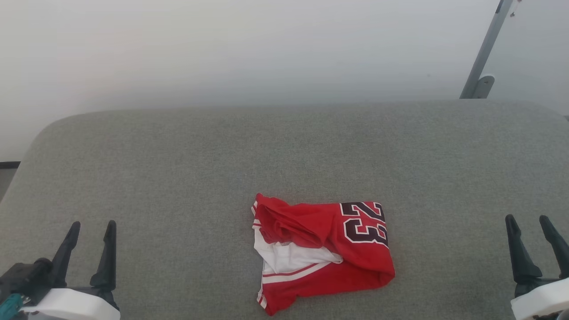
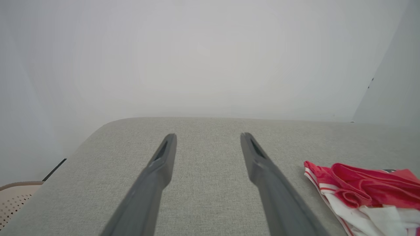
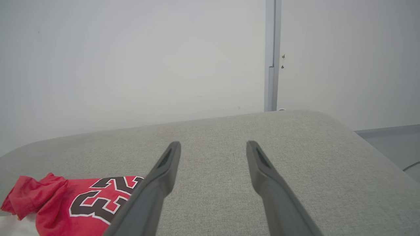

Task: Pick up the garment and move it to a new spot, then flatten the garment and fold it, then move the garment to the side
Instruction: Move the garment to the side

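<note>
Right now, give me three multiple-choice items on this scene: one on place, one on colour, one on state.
1. The garment lies: A on the grey cushion; B on the floor; C over a pole.
2. Its numerals are: A yellow; B dark, outlined white; C green.
3. The left gripper and right gripper jaws are: A shut on cloth; B open, empty; C one shut.
Key: A, it rests crumpled on the cushion; B, the 23 reads dark edged white; B, both pairs stand apart, holding nothing.
</note>
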